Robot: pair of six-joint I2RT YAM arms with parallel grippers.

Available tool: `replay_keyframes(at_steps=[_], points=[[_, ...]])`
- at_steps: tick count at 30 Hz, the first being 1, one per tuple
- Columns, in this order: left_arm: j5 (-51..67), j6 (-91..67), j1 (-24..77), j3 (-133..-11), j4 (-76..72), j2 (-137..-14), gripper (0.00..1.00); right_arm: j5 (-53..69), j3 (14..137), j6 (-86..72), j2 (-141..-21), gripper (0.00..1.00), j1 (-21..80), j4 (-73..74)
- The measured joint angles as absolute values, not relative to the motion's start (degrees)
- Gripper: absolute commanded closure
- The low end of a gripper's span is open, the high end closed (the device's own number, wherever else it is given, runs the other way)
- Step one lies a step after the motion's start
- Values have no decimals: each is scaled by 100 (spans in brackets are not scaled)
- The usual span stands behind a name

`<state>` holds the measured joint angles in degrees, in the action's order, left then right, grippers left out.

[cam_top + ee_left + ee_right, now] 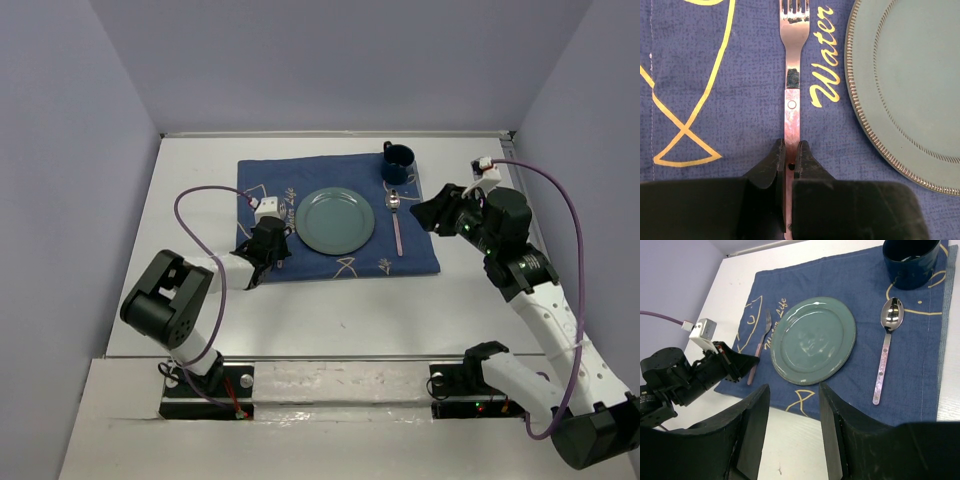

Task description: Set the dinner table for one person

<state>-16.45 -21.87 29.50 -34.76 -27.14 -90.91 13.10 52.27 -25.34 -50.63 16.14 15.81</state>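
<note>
A blue placemat [330, 266] lies on the white dinner table [300, 315]. On it are a green plate [335, 220], a pink-handled spoon [398, 228] to its right and a dark blue mug [397, 163] at the far right corner. My left gripper [268, 243] is low over the mat, left of the plate. In the left wrist view it [790, 145] is shut on the pink handle of a fork [792, 75], which lies flat on the mat beside the plate [910, 75]. My right gripper [425, 212] hovers open and empty to the right of the spoon [885, 350].
Grey walls enclose the table on the left, back and right. In the right wrist view bare white table [790, 450] shows below the open gripper [792, 405], near the mat's front edge [910, 390]. A purple cable loops from my left wrist [190, 215].
</note>
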Motion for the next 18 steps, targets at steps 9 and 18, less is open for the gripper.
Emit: replay_keyframes(at_steps=[9, 18], points=[[-1608, -2132, 2950, -3503, -2797, -9192, 63, 1356, 5183, -2574, -5070, 50, 1614, 1581], [-1820, -2178, 2950, -3509, -2569, -8947, 1, 1356, 5183, -2576, -5063, 48, 1614, 1581]])
